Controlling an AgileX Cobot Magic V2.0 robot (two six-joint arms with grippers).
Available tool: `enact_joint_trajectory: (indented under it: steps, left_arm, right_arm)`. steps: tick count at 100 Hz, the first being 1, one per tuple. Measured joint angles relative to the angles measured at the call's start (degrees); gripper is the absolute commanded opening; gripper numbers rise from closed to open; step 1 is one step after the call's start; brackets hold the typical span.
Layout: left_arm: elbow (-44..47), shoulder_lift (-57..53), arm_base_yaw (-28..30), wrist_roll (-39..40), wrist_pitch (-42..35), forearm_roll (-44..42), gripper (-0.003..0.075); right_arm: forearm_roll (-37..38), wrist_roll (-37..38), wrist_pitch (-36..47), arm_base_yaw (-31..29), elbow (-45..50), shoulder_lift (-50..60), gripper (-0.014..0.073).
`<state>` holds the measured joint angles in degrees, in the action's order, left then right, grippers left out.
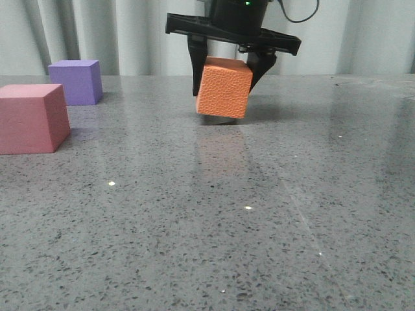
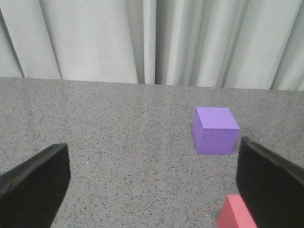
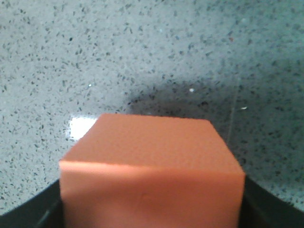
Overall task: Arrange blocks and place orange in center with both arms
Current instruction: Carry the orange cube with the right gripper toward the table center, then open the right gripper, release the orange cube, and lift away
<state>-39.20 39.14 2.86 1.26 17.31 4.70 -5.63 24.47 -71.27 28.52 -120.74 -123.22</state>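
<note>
The orange cube [image 1: 224,87] hangs slightly tilted just above the grey table, at the back middle. My right gripper [image 1: 225,81] is shut on it, one black finger on each side. In the right wrist view the orange cube [image 3: 152,175] fills the space between the jaws of the right gripper [image 3: 152,216]. The purple cube [image 1: 76,81] stands at the back left, and the pink cube [image 1: 31,118] stands in front of it at the left edge. My left gripper [image 2: 153,175] is open and empty. The purple cube [image 2: 216,130] lies ahead of it, and a corner of the pink cube [image 2: 235,213] sits by one finger.
The speckled grey table [image 1: 259,214] runs from the cubes to the near edge. A pale pleated curtain [image 1: 97,32] hangs right behind the table's far edge.
</note>
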Motion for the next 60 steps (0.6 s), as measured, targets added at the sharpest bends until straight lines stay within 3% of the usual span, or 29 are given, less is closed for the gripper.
enact_joint_trajectory:
  steps: [19, 25, 60]
  left_arm:
    - [0.0, 0.0, 0.0, 0.0, 0.0, 0.0, 0.068]
    - [0.0, 0.0, 0.0, 0.0, 0.0, 0.0, 0.068]
    - [0.0, 0.0, 0.0, 0.0, 0.0, 0.0, 0.068]
  right_arm:
    - [-0.2, 0.1, 0.0, 0.0, 0.0, 0.0, 0.0531]
    - [-0.3, 0.1, 0.0, 0.0, -0.1, 0.0, 0.0609]
    - [-0.5, 0.1, 0.0, 0.0, -0.1, 0.0, 0.0581]
